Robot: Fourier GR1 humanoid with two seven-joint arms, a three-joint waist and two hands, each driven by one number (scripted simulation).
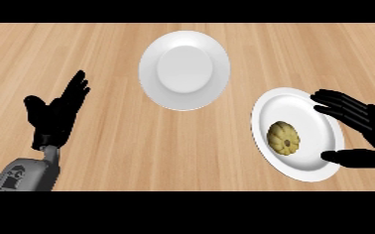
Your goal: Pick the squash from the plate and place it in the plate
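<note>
The robot's black left hand (55, 111) is resting at the left of the light wooden counter (110, 153), fingers straight and spread. A round white plate (184, 70) is lying at centre. To the right, a ribbed yellow squash (284, 138) is sitting on a second white plate (296, 110). The black right hand (353, 124) is hovering open over that plate's right rim, just beside the squash, not touching it.

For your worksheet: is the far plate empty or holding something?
Empty: the far plate shows only white surface; the squash lies on the near plate.
</note>
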